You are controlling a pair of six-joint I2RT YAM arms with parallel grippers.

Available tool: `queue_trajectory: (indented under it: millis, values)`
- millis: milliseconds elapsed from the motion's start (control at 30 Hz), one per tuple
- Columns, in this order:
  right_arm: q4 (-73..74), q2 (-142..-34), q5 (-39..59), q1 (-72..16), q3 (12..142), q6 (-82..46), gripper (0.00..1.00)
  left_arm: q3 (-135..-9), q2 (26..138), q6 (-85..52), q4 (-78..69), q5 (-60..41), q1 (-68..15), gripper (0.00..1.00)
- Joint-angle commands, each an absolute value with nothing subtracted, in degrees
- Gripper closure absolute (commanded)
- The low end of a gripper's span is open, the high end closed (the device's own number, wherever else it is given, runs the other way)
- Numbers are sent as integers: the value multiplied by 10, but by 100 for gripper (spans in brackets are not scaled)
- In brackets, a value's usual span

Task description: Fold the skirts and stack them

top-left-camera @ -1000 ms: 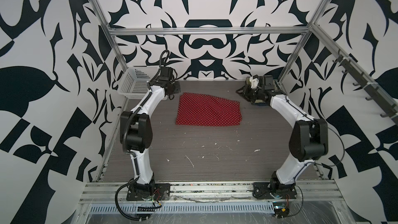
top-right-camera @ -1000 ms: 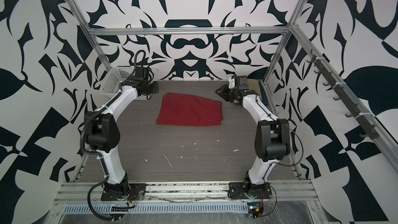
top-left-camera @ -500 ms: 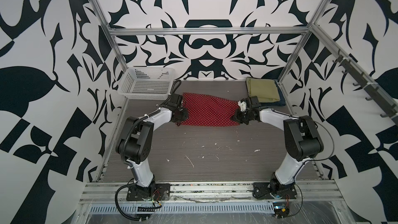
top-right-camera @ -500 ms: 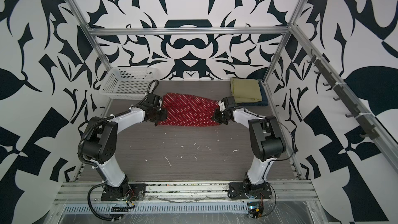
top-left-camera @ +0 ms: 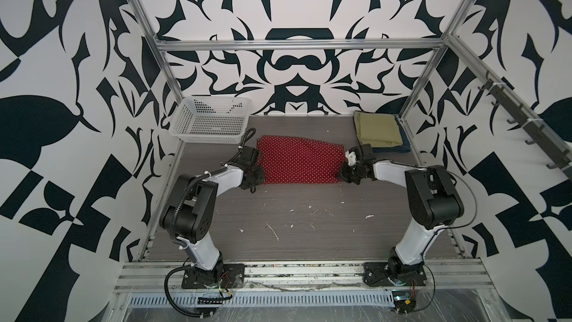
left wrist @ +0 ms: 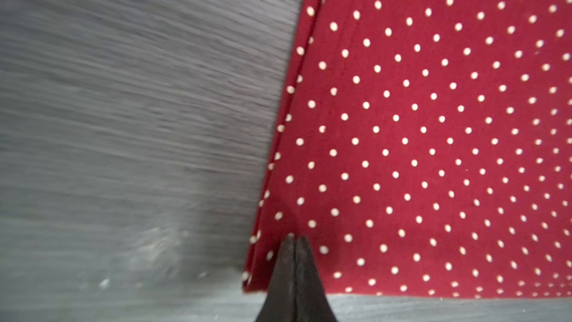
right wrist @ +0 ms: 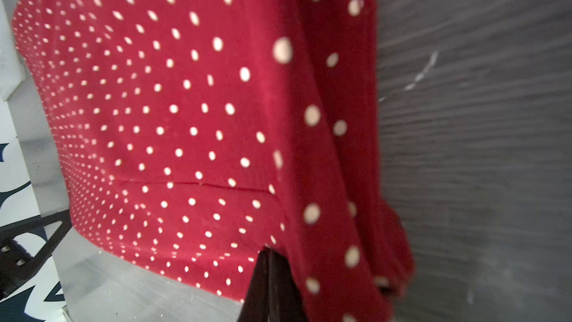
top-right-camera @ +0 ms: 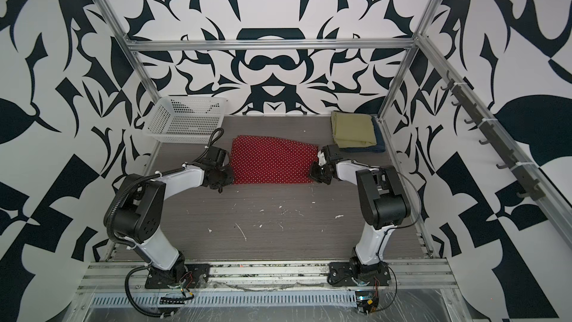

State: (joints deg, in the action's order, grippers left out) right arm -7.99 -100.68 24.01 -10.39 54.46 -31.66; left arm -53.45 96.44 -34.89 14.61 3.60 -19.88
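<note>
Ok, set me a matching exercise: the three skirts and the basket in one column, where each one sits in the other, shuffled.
1. red polka-dot skirt
2. olive-green skirt
3. dark blue skirt
4. white basket

a. far-left corner
b. far-right corner, bottom of the pile
c. centre, on its own
d. far-right corner, top of the pile

Pairs: 1-c, 2-d, 3-b, 4-a

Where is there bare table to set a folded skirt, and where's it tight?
Free: the table stretch between red polka-dot skirt and front rail; the far strip between basket and olive skirt. Crowded: the skirt's near corners, at left gripper and right gripper.
</note>
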Motion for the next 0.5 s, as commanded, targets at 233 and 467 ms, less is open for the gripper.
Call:
queue_trajectory:
  millis: [233, 467]
  values:
    - [-53, -948, 279, -4, 593, -330, 42, -727, 986, -303, 126, 8, -211, 76]
    - [-27, -1043, 349, 2, 638, -336, 32, -870, 1135, -260, 117, -18, -293, 62]
